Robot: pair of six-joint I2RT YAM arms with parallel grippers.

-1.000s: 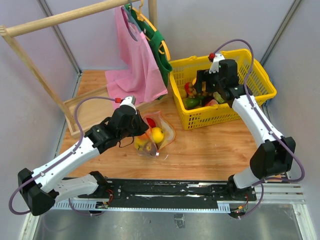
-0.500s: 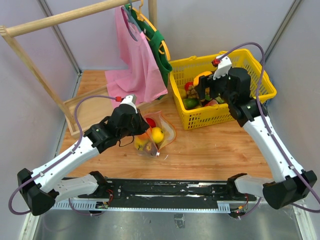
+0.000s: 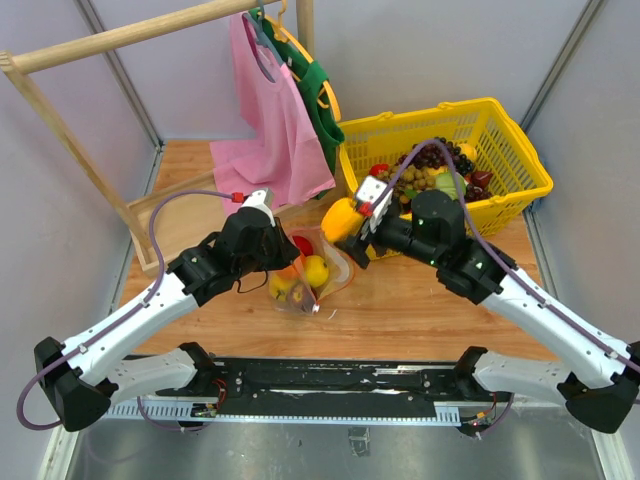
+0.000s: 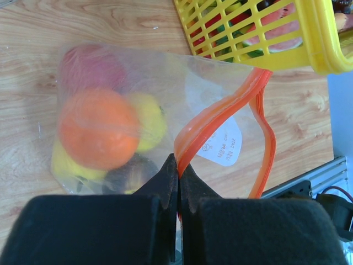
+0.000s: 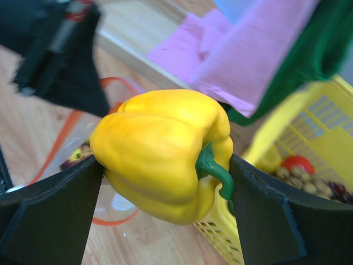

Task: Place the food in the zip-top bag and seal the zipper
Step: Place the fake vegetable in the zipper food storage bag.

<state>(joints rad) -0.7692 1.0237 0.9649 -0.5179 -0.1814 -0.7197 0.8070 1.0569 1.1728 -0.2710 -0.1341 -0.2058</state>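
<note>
The clear zip-top bag (image 3: 318, 262) lies on the wooden table with its mouth held up. Inside it are an orange (image 4: 98, 128), a red fruit (image 4: 88, 67) and yellow pieces (image 4: 148, 120). My left gripper (image 4: 179, 165) is shut on the bag's red-orange zipper (image 4: 220, 113) strip, lifting one lip. My right gripper (image 5: 165, 165) is shut on a yellow pepper (image 5: 162, 152) with a green stem, held in the air just right of the bag's mouth (image 3: 342, 222).
A yellow basket (image 3: 520, 165) with grapes and other toy food stands at the back right, close behind the right arm. Pink (image 3: 270, 120) and green (image 3: 322, 105) cloth bags hang from a wooden rack (image 3: 120, 35) at the back left.
My right arm has swung left out of the basket with the yellow pepper, up to beside the bag's mouth. The left gripper and the bag have stayed put.
</note>
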